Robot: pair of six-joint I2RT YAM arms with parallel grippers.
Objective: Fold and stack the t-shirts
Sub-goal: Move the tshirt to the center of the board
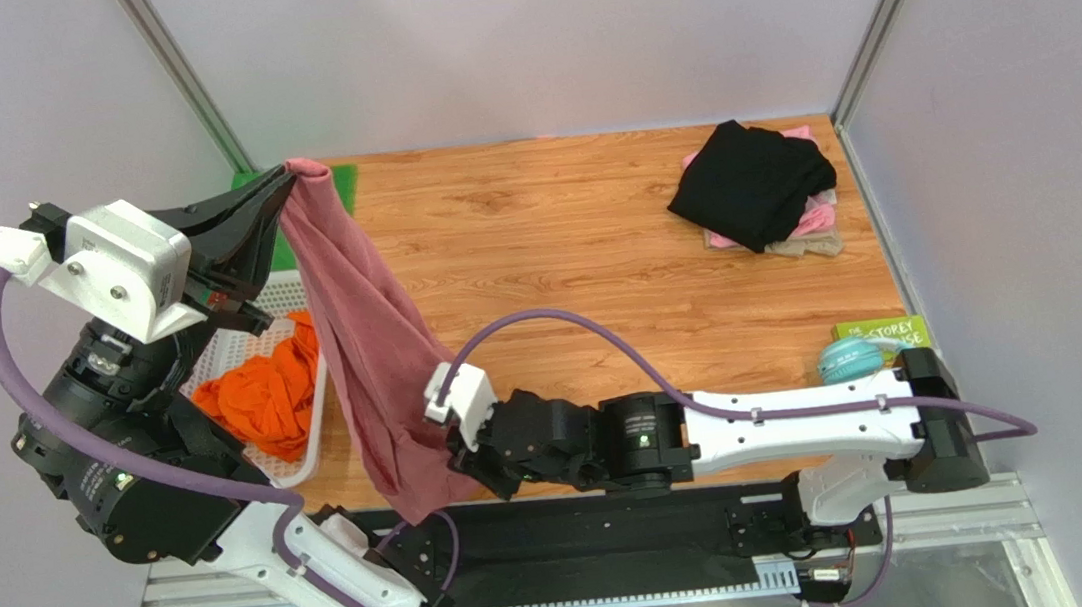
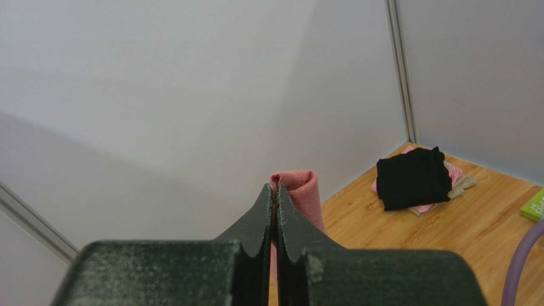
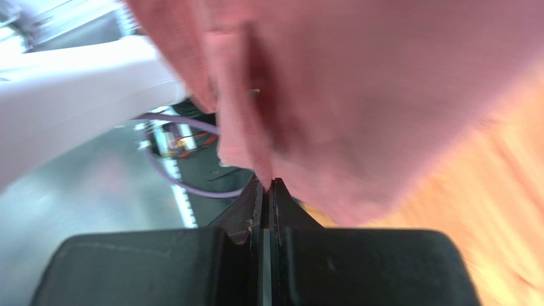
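- I see my left gripper (image 2: 274, 191) with fingers pressed together on the pink shirt (image 1: 362, 338), at its top fold.
- My right gripper (image 3: 267, 186) is clamped tight on its lower edge.

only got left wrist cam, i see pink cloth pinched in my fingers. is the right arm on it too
Observer: Yes. The right gripper is shut on the rose shirt near its lower end.
Operator: is it spread flat or hanging
Observer: Hanging. It drapes from the raised left gripper down to the near edge of the table, bunched, not spread.
Operator: any other shirts near me
Observer: An orange shirt lies in the basket, just left of the hanging one.
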